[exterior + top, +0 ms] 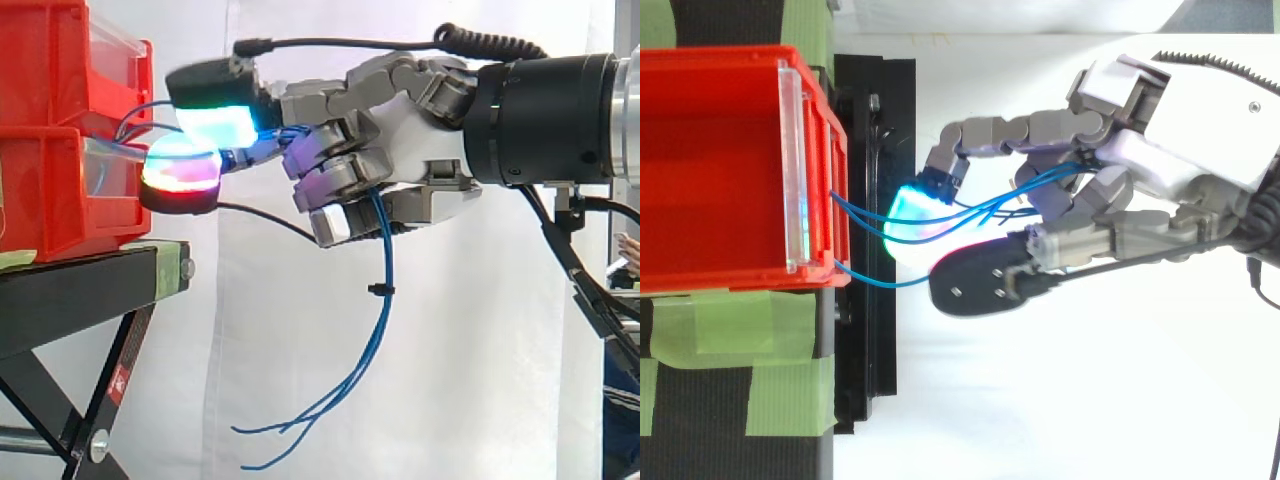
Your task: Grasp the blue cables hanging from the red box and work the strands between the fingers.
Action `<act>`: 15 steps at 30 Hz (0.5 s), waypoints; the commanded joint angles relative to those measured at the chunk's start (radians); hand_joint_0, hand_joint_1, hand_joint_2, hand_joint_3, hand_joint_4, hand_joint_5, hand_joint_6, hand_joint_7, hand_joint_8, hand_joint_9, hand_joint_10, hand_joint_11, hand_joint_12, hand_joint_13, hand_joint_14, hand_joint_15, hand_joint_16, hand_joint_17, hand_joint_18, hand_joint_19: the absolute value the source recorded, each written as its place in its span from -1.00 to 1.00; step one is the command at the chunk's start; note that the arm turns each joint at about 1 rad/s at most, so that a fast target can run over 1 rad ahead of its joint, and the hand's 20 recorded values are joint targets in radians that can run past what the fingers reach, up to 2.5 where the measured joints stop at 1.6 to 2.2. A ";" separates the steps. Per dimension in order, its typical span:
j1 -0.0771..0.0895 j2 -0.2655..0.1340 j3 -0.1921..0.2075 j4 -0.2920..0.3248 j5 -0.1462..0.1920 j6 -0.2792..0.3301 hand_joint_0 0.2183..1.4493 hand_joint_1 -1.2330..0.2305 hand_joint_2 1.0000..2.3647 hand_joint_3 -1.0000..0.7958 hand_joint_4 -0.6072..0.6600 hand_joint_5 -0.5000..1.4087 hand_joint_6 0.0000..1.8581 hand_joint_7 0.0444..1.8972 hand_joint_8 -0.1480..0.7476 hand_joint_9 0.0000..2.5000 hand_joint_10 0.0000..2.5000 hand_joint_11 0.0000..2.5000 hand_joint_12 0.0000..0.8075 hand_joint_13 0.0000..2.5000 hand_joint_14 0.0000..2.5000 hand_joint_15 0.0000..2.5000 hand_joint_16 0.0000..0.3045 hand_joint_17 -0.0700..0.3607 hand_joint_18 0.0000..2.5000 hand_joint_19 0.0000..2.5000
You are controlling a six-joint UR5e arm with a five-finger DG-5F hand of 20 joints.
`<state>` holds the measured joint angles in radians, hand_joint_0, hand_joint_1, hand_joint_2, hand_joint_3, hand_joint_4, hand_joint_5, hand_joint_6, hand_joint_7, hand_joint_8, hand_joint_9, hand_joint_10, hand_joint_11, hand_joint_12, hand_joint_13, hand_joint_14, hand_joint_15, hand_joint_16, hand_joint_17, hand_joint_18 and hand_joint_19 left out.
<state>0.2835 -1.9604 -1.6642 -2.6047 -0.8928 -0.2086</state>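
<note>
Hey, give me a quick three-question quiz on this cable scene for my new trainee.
1. True or false: the hand has its fingers curled round the blue cables.
2. The cables' loose ends are: A tucked into the palm, B dangling free below the hand, C wrapped round the wrist.
3. Fill in: the red bins sit on a black ___.
Key: 1 true; 2 B; 3 stand.

The side view looks level across the black stand (70,295) from close by; the top view looks straight down. Both share the red bin (710,62), hand (1180,165) and blue cables (383,330).
</note>
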 commanded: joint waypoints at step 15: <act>0.000 0.000 0.000 -0.008 0.000 -0.002 -0.17 -0.03 -1.00 -1.00 0.48 -0.02 -0.98 0.29 0.56 0.10 1.00 1.00 0.54 0.44 1.00 0.28 0.46 0.10 0.94 -0.47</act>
<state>0.2838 -1.9603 -1.6642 -2.6123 -0.8917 -0.2099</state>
